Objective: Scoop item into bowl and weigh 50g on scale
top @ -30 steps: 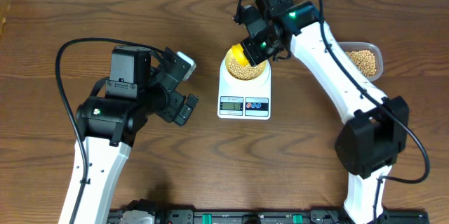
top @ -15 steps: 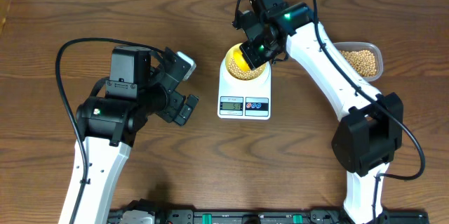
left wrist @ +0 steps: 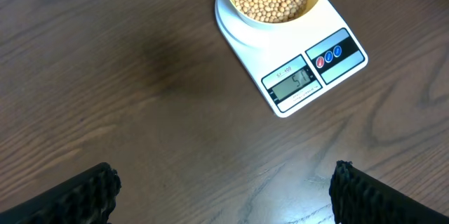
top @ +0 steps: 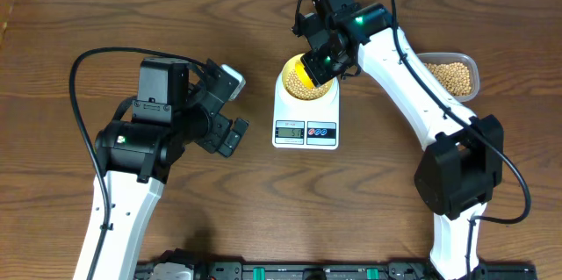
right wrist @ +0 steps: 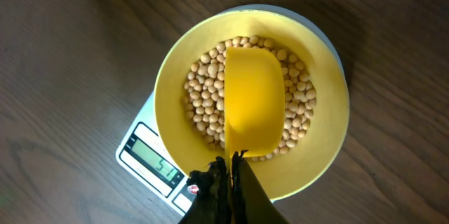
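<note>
Brown wood of the table (top: 53, 43) fills most of the overhead view, and a black cable (top: 75, 78) loops at the left side. At the upper right a clear tub (top: 469, 62) holds more beans, and the white right arm (top: 413, 78) passes in front of its left part. We see the scale (top: 306, 126) in the upper middle, with the bowl (right wrist: 316, 161) on its top. The item (right wrist: 203, 94) lies inside the bowl. From above, the right gripper (right wrist: 230, 175) hides a part of the bowl. Its fingers are pressed together on the handle of a yellow scoop (right wrist: 254, 104), and the scoop reaches out over the middle of the beans, so the beans lie just ahead of the fingers, around and under the scoop. The left gripper (top: 230, 109) stands left of the scale, apart from it, with its jaws spread wide and nothing between them
</note>
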Robot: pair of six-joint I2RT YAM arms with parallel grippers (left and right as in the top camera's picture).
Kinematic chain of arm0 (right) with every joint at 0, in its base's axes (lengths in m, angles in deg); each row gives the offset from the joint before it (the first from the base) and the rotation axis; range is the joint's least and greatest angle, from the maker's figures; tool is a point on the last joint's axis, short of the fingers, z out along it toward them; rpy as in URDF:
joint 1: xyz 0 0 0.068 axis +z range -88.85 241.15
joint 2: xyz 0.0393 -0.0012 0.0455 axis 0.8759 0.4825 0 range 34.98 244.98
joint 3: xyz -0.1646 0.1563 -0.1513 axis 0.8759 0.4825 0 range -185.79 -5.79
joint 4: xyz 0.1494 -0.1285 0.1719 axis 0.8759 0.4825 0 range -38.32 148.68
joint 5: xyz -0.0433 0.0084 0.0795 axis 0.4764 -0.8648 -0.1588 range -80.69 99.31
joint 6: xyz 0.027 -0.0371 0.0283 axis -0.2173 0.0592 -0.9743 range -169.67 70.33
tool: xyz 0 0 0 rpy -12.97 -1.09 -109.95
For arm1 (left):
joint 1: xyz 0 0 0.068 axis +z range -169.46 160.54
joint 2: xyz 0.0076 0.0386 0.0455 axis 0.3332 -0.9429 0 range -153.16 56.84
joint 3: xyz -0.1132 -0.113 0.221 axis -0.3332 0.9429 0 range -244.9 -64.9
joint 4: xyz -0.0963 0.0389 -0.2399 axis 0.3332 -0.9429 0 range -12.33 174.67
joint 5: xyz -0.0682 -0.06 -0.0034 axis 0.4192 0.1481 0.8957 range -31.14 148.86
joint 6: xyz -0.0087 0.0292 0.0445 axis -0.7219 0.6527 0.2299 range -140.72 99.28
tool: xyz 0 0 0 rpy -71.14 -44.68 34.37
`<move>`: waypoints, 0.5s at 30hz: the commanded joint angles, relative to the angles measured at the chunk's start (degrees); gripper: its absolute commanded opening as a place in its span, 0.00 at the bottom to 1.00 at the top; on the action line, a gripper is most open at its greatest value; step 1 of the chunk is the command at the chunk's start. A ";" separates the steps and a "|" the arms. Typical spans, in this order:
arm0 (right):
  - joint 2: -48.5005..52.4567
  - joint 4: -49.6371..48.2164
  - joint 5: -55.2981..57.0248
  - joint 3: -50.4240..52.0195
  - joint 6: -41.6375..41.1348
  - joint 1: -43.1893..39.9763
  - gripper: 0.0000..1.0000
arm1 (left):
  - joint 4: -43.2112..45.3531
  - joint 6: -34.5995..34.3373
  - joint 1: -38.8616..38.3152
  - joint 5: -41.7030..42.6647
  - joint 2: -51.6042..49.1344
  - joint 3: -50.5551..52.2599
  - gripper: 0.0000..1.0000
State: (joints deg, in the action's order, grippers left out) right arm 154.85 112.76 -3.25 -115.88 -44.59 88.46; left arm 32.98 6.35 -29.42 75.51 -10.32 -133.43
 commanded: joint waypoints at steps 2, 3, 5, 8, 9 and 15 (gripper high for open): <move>1.33 0.04 0.42 0.17 0.81 0.55 0.01 | -0.15 0.76 0.24 0.87 -0.20 0.07 0.98; 1.36 0.04 0.42 0.17 0.81 0.55 0.01 | -0.15 0.76 0.24 0.87 -0.20 0.07 0.98; 1.38 0.04 0.39 0.17 0.81 0.55 0.01 | -0.15 0.76 0.24 0.87 -0.20 0.07 0.98; 1.38 0.07 0.11 0.17 0.81 0.55 0.01 | -0.15 0.76 0.24 0.87 -0.20 0.07 0.98; 1.44 0.07 -0.02 0.17 0.81 0.55 0.01 | -0.15 0.76 0.24 0.87 -0.20 0.07 0.98; 1.77 0.52 -0.74 0.17 0.81 0.57 0.01 | -0.15 0.76 0.24 0.87 -0.20 0.07 0.98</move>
State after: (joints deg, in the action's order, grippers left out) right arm 155.57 113.00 -3.14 -115.88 -44.59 88.46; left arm 32.98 6.37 -29.42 75.51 -10.34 -133.43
